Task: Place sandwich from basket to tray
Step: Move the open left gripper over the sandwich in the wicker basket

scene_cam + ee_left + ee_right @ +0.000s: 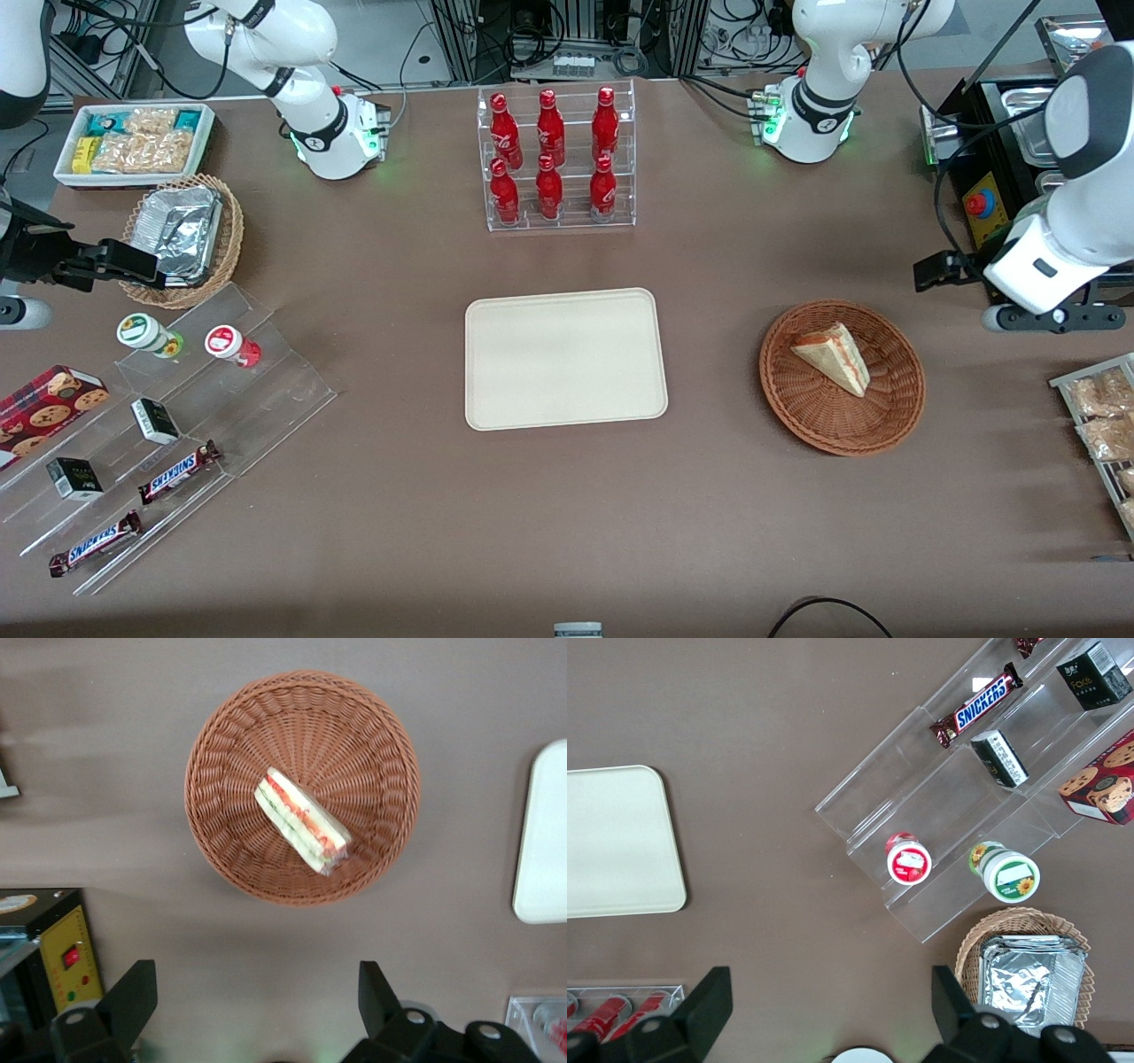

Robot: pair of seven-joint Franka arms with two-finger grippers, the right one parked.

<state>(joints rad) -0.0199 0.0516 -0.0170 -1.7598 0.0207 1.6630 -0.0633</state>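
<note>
The sandwich (834,356) lies on its side in the reddish-brown wicker basket (895,415), cut edge with red and green filling exposed (303,822); the basket (226,744) sits on the brown table (567,532) toward the working arm's end, well apart from the cream tray (564,358); the tray surface carries nothing; its rounded corner is visible in the wrist view (539,833). The left gripper (257,1001) hangs above the table just beside the basket, released, its two dark fingers (133,997) spread wide and holding nothing; no contact with sandwich or basket.
</note>
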